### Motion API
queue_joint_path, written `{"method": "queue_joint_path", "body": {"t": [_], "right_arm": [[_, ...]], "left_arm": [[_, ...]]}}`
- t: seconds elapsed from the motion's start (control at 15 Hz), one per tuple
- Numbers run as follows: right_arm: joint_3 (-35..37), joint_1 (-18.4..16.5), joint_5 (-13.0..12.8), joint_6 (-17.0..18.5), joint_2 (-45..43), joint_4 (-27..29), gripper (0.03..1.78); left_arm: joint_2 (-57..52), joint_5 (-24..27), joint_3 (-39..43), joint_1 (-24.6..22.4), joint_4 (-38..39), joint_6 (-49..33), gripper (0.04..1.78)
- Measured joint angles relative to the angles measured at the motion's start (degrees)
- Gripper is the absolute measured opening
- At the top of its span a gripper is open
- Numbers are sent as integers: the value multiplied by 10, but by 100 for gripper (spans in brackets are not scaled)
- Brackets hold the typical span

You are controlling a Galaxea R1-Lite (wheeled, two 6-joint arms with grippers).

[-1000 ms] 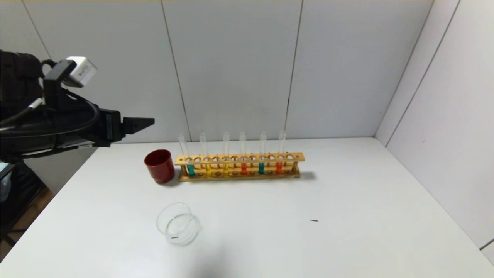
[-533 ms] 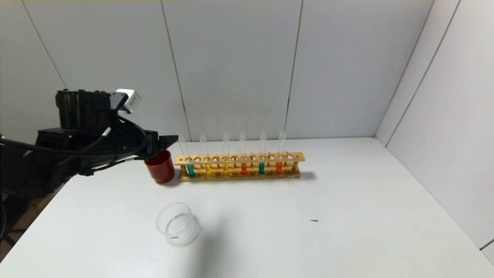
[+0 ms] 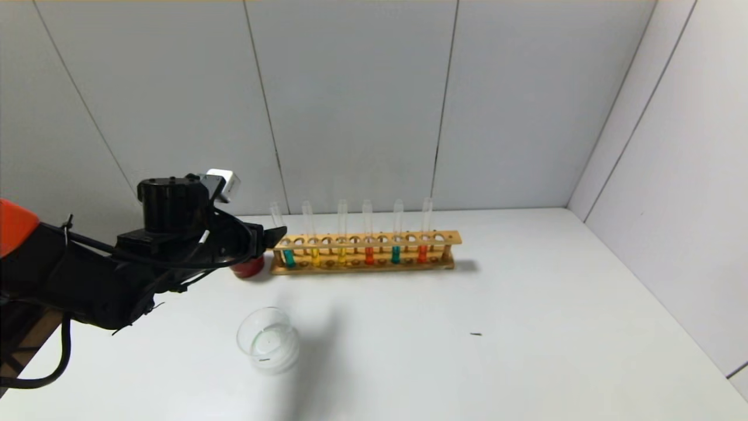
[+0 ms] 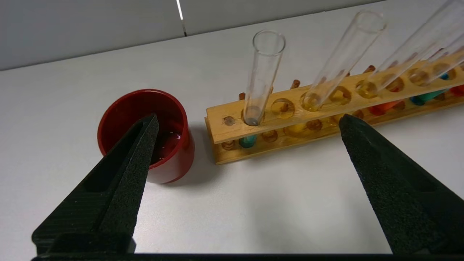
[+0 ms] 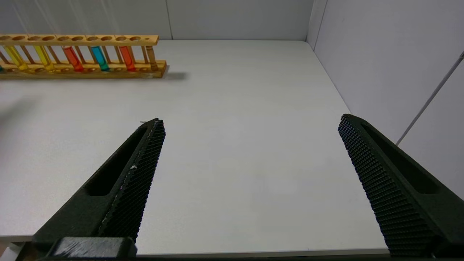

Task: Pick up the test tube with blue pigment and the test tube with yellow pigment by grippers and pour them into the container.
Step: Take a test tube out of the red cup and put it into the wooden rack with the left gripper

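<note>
A: Where's the slim clear glass test tube with blue pigment (image 4: 259,81)?

B: Upright in the end hole of the wooden rack (image 3: 362,251), beside the dark red cup (image 4: 165,136). The yellow-liquid tube (image 3: 309,235) stands next along.

A: And the left gripper (image 4: 246,121)?

B: Fingers spread wide, holding nothing, just before that blue tube; touching it or not, I can't quite tell.

A: The low clear glass dish (image 3: 267,340)?

B: Nearer the robot, well apart from the rack. The right gripper (image 5: 250,125) hovers released over the bare white table (image 5: 235,152)
</note>
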State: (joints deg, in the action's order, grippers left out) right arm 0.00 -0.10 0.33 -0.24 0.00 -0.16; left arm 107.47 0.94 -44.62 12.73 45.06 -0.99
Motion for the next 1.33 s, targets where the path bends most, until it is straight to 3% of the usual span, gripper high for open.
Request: {"method": "queue_joint_path", "body": {"t": [0.33, 1.0, 1.2, 1.33], "right_arm": [[0, 0, 0, 0, 0, 0, 175], [0, 0, 0, 0, 0, 0, 175], [0, 0, 0, 0, 0, 0, 175], [0, 0, 0, 0, 0, 0, 175]], "left_arm": [[63, -10, -24, 0, 39, -2, 175], [139, -10, -93, -2, 36, -4, 171], [155, -9, -102, -2, 39, -3, 143], [160, -9, -106, -1, 39, -3, 112]]}}
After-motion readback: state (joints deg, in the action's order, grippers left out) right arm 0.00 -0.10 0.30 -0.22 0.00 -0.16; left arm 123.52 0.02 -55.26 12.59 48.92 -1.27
